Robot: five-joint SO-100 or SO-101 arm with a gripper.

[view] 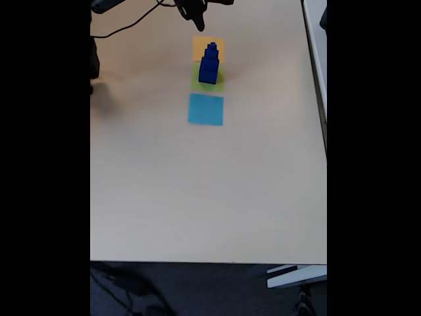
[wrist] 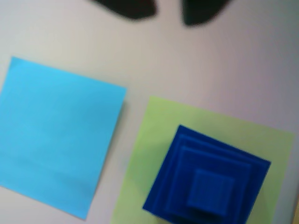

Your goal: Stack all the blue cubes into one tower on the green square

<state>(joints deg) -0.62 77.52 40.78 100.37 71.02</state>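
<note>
Your gripper [wrist: 168,14] hangs free above the table [view: 197,197] with its two dark fingertips [wrist: 131,9] spread apart and nothing between them; in the wrist view they poke in from the top edge over bare tabletop, clear of everything below. The blue cubes [wrist: 210,182] stand as a single tower on the green square [wrist: 154,154], and from the wrist camera you look almost straight down on it, so the cubes show as nested squares, the widest at the bottom and the smallest on top. The tower sits toward the lower right of that view, well apart from the fingertips, with a strip of green paper and then bare table between them. To the left of the green square in that view lies a light-blue square [wrist: 58,154], just beside it with a narrow gap of table between the two. In the fixed view you can see the gripper [view: 199,25] near the top edge, raised just beyond the tower [view: 209,64], which narrows step by step toward its top. There the green square [view: 220,84] lies between an orange square [view: 199,43] on the far side and the light-blue square [view: 206,109] on the near side, all three in one line.
</note>
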